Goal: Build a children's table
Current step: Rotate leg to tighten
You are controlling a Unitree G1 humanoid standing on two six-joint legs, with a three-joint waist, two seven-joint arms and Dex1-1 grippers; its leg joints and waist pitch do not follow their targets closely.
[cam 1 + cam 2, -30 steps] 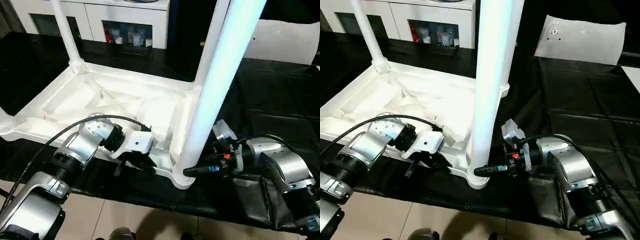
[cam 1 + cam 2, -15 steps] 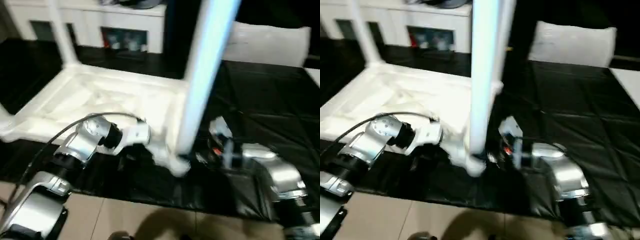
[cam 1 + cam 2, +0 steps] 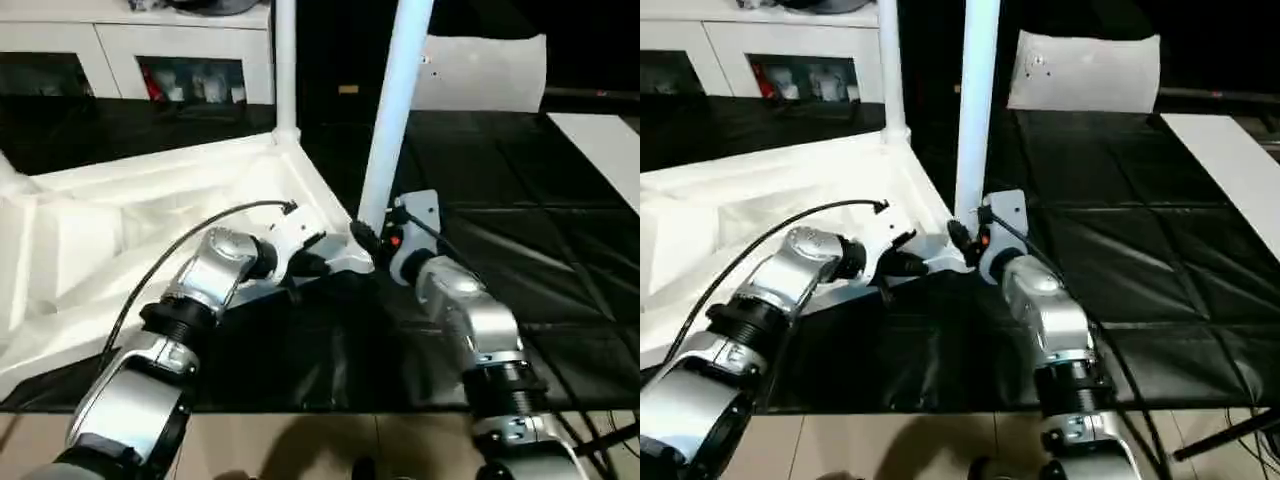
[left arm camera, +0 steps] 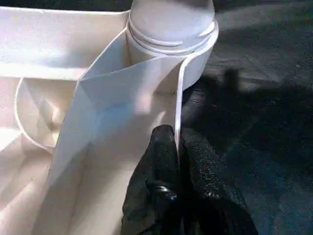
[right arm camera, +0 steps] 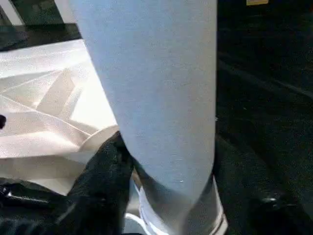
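the children's table (image 3: 150, 210) lies upside down on the black tabletop (image 3: 560, 250), and compared with a second ago it is turned, so the near corner with its upright leg (image 3: 395, 100) now points more to the right. the left gripper (image 4: 177, 161) is pinched on the thin edge wall of the table beside that corner. the right gripper (image 3: 368, 238) holds the bottom of the leg, as before.

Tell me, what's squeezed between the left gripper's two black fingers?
The thin white rim of the children's table, near a corner socket. The left wrist view shows the fingers pinching it.
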